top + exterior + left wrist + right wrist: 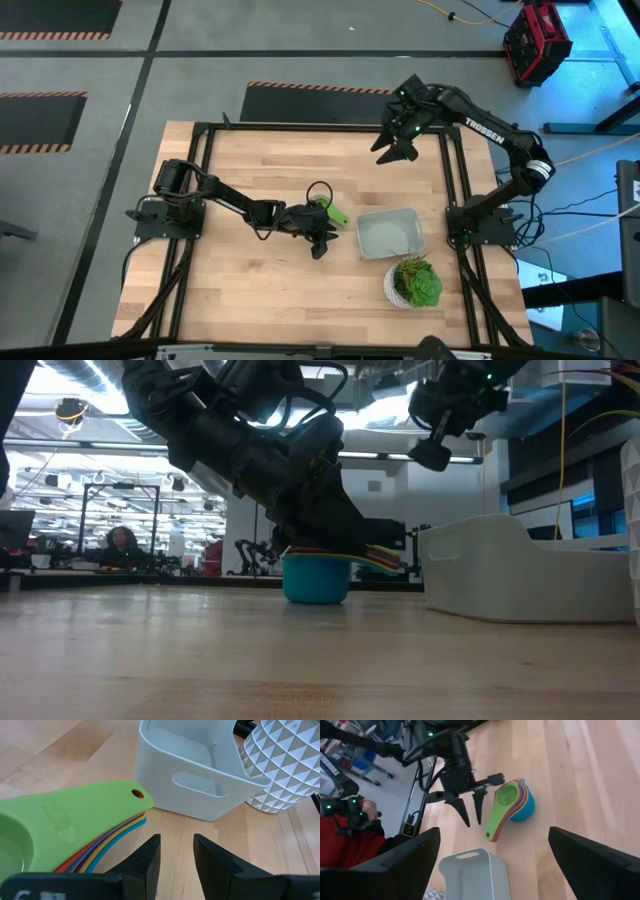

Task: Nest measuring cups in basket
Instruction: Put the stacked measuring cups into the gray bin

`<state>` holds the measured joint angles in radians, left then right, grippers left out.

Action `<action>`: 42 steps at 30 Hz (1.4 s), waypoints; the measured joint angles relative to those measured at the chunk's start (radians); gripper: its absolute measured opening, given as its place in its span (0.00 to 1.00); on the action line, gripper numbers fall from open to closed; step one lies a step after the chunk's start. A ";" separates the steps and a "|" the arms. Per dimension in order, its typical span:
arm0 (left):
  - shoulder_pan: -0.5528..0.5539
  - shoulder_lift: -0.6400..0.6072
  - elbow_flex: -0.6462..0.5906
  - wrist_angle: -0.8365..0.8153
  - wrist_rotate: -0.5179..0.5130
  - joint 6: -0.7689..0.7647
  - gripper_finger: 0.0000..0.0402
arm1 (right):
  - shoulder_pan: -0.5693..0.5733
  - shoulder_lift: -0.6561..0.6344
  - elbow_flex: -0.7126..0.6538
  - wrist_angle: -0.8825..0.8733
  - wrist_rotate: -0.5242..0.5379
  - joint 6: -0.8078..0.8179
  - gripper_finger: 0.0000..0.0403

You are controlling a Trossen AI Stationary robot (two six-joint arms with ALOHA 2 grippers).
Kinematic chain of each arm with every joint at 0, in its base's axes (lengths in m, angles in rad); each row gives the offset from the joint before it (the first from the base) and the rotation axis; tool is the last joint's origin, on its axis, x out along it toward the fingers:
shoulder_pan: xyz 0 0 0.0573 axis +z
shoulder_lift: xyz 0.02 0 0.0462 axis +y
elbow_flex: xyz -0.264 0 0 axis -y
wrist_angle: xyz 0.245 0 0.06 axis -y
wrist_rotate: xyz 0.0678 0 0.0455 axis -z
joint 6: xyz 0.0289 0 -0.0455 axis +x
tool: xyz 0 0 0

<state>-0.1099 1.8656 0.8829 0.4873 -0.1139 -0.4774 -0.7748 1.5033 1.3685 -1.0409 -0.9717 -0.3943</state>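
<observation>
The left gripper [320, 245] is seen slightly parted and empty, just beside the nested measuring cups [325, 210], whose handles run toward the basket [390, 235]. The stack rests on the table [250, 290], outside the basket. The right gripper [392, 152], wide open and empty, is held well apart at the far edge, so the left arm is judged nearer.
</observation>
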 joint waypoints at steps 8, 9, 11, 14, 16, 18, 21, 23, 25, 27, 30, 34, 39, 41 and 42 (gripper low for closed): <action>0.000 0.000 0.000 0.000 0.000 0.000 0.27 | -0.001 0.093 0.000 0.003 -0.133 -0.004 0.93; 0.000 0.000 0.000 0.000 0.000 0.000 0.27 | 0.001 0.107 0.000 0.004 -0.135 -0.004 0.93; -0.001 0.000 0.000 0.000 0.000 0.000 0.27 | 0.006 0.138 0.000 0.005 -0.149 -0.005 0.93; -0.002 0.000 0.000 0.000 0.000 0.001 0.27 | 0.021 0.188 0.000 0.005 -0.171 -0.006 0.93; -0.006 0.000 0.000 0.000 0.000 0.023 0.27 | 0.034 0.224 -0.001 0.005 -0.196 -0.007 0.93; -0.011 -0.001 0.000 0.000 -0.001 0.050 0.27 | 0.049 0.256 -0.001 0.010 -0.216 -0.008 0.93; -0.012 -0.030 0.000 -0.006 0.004 0.071 0.27 | 0.076 0.301 -0.001 0.018 -0.226 -0.009 0.93; -0.012 -0.057 0.000 -0.024 0.006 0.100 0.27 | 0.096 0.326 -0.001 0.030 -0.228 -0.010 0.93; -0.011 -0.090 0.000 -0.062 0.011 0.137 0.27 | 0.117 0.351 -0.001 0.041 -0.227 -0.010 0.93; -0.011 -0.131 0.000 -0.102 0.012 0.155 0.27 | 0.137 0.373 -0.001 0.060 -0.227 -0.010 0.93; -0.012 -0.191 0.000 -0.182 0.012 0.183 0.27 | 0.160 0.401 -0.001 0.091 -0.228 -0.008 0.93; -0.021 -0.274 0.000 -0.288 -0.004 0.224 0.27 | 0.185 0.435 -0.001 0.120 -0.227 -0.007 0.93; -0.048 -0.364 -0.001 -0.397 -0.032 0.279 0.27 | 0.204 0.473 -0.001 0.146 -0.229 -0.005 0.93; -0.058 -0.398 -0.001 -0.434 -0.038 0.287 0.27 | 0.211 0.484 -0.001 0.157 -0.229 -0.003 0.93; -0.065 -0.418 -0.002 -0.459 -0.042 0.289 0.27 | 0.213 0.488 -0.001 0.163 -0.228 -0.003 0.93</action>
<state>-0.1749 1.4479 0.8814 0.0287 -0.1558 -0.1880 -0.5620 1.9912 1.3674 -0.8779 -1.1995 -0.3977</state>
